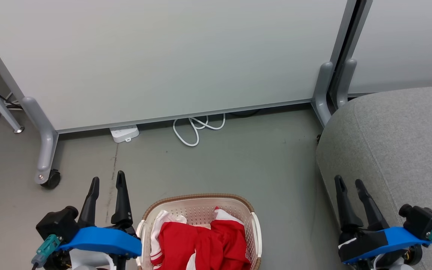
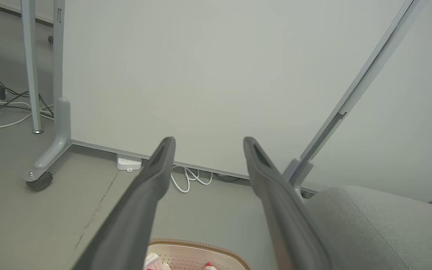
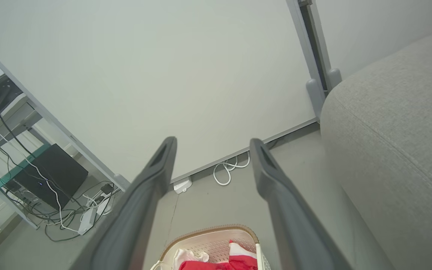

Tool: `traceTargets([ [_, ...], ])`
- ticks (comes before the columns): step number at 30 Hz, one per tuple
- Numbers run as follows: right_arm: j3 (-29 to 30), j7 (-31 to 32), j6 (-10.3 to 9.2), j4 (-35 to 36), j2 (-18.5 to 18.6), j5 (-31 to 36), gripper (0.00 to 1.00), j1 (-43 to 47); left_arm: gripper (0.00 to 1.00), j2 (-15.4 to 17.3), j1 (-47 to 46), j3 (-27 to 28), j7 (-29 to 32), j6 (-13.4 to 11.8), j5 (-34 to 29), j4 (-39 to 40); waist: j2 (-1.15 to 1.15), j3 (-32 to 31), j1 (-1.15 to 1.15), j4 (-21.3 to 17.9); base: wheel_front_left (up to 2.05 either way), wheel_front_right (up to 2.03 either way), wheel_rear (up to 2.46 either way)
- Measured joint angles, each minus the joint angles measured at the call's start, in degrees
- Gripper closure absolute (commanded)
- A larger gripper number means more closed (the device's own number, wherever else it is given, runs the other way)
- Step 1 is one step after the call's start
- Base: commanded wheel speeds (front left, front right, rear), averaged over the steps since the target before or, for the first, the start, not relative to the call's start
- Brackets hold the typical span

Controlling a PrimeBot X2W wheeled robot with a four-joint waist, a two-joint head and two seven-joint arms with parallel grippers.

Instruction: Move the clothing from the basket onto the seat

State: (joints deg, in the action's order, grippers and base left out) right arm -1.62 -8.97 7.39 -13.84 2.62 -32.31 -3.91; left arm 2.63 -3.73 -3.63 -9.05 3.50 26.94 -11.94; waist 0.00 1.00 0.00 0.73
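Bare floor (image 1: 238, 161) between basket (image 1: 201, 198) and partition (image 1: 163, 56) ahead; white cable (image 1: 195, 131) looped at the partition's foot. Seat (image 1: 399, 150) edge close on the right, a strip of floor between it and basket. Clothing (image 1: 201, 240) heaped inside basket, red and white. Left end effector (image 1: 108, 177) just left of basket, fingers spread wide, holding and touching nothing. Right end effector (image 1: 348, 180) at the seat's left edge, likewise spread wide and empty.

No legible txt; white marks on clothing (image 1: 204, 243) too small to read.
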Motion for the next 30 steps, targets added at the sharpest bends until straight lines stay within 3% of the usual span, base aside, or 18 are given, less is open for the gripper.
traceTargets([
  [30, -2.45, -3.81, 0.02, -0.99, 0.05, 15.52, 0.00, -0.02, 0.00, 0.12, -0.18, -2.38, -3.78, 0.14, -14.52, -1.97, 0.00, 0.33, 0.00, 0.53, 0.00, 0.00, 0.00],
])
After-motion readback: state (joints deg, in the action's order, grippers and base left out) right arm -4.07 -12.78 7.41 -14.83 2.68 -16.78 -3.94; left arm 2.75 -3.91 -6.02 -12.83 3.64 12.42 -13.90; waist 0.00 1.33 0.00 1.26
